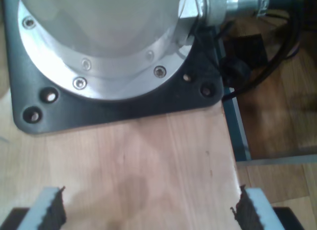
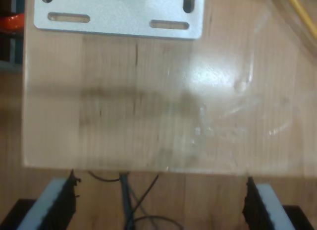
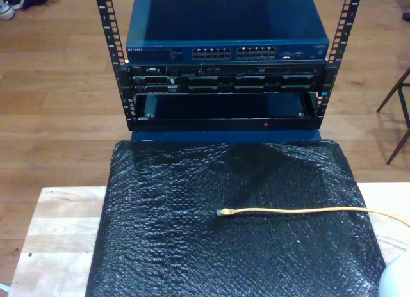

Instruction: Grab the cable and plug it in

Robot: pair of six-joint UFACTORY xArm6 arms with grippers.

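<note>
The cable is thin and yellow-orange. It lies on a black bubble-wrap mat, running in from the exterior view's right, and its small plug rests near the mat's middle. A short stretch of the cable also crosses the second wrist view, over the wooden table. My first gripper is open above bare wood, close to a round metal arm base. My second gripper is open too, over the table's edge. Nothing is between either pair of fingers.
A rack behind the mat holds a blue network switch with a row of ports. A slotted metal plate is bolted to the table. Black cables hang beside the arm base, and a chair leg stands at the exterior view's right.
</note>
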